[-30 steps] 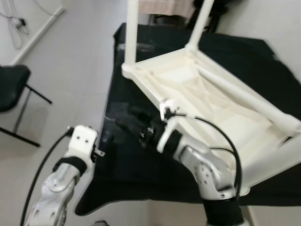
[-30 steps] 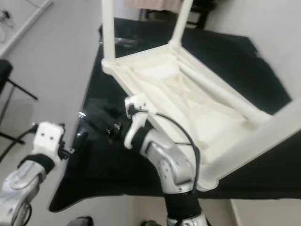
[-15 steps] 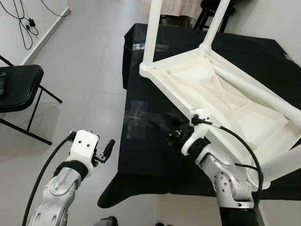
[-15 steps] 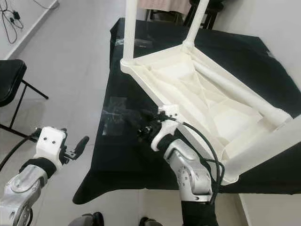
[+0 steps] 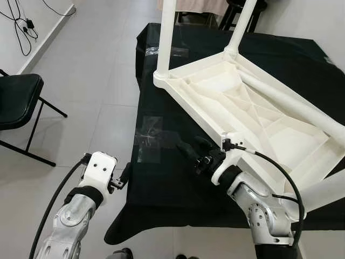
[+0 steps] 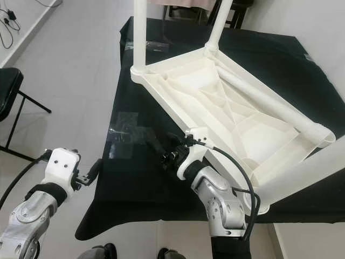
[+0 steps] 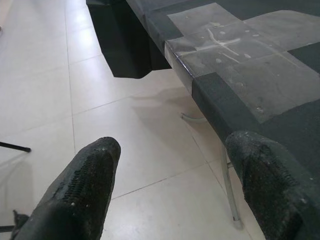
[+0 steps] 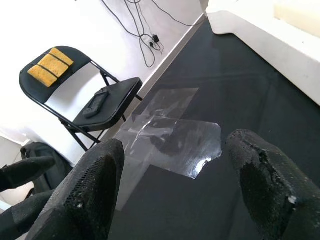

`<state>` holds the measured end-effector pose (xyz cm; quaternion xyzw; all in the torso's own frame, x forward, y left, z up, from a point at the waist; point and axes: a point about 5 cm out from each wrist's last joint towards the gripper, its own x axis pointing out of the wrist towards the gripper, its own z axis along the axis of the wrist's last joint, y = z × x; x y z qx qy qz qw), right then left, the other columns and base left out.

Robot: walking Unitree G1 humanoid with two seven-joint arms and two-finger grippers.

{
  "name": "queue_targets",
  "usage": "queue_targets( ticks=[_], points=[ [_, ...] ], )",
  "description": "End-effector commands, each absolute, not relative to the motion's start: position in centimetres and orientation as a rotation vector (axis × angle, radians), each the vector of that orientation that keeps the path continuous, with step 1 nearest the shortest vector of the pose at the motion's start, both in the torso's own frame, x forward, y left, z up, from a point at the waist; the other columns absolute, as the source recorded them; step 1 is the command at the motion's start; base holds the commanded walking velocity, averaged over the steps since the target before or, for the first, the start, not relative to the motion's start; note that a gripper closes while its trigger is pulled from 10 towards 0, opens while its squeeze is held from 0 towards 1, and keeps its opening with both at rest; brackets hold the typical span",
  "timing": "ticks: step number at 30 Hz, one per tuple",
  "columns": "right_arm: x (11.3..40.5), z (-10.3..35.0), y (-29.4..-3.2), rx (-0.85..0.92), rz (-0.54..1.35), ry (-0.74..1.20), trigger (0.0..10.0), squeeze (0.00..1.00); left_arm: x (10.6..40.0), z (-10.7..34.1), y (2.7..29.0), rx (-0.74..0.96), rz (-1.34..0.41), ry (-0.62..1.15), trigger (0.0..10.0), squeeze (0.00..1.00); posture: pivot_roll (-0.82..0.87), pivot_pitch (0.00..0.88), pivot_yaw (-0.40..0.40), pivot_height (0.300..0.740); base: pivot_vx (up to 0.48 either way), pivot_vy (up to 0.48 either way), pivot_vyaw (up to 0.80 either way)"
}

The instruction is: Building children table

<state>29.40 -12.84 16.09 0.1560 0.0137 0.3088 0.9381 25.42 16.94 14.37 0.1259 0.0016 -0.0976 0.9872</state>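
A white children's table (image 5: 242, 102) lies upside down on a black-covered table (image 5: 161, 189). Two of its legs (image 5: 164, 38) stand up at the far corners. A third leg (image 5: 291, 105) lies slanted across its underside, and a fourth (image 5: 323, 191) juts out at the near right. My right gripper (image 5: 193, 147) hovers open over the black cloth, just left of the white table's near rim, with nothing between its fingers (image 8: 95, 185). My left gripper (image 5: 124, 175) is open and empty at the black table's left edge, above the floor.
A patch of clear tape (image 5: 151, 137) is stuck on the cloth ahead of the right gripper. A black folding chair (image 5: 16, 102) stands on the tiled floor to the left. Cables (image 5: 21, 21) lie by the wall. A dark stool (image 5: 242, 5) stands beyond the table.
The camera has shifted and the picture is sharper. My left gripper is now closer to the black table's edge. My right gripper has moved but is still beside the white table's rim.
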Motion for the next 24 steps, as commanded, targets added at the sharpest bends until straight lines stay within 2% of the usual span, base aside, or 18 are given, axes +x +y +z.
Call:
queue_targets(
  ticks=[1, 15, 24],
  points=[
    [29.11, 15.30, -13.12, 0.342, 0.617, 0.041, 10.0, 0.00, 25.25, 13.63, 16.52, 0.250, -0.209, 0.027, 10.0, 0.00, 0.08, 0.177, -0.123, 0.740, -0.247, 0.000, 0.00],
    [29.24, 15.25, -13.08, 0.344, 0.621, 0.039, 10.0, 0.00, 25.40, 14.17, 16.83, 0.253, -0.190, 0.006, 10.0, 0.00, 0.08, 0.179, -0.125, 0.740, -0.275, 0.000, 0.00],
    [29.42, 15.15, -13.19, 0.319, 0.587, 0.044, 10.0, 0.00, 25.63, 14.44, 17.44, 0.244, -0.185, -0.022, 10.0, 0.00, 0.08, 0.179, -0.126, 0.740, 0.000, 0.000, 0.00]
  ],
)
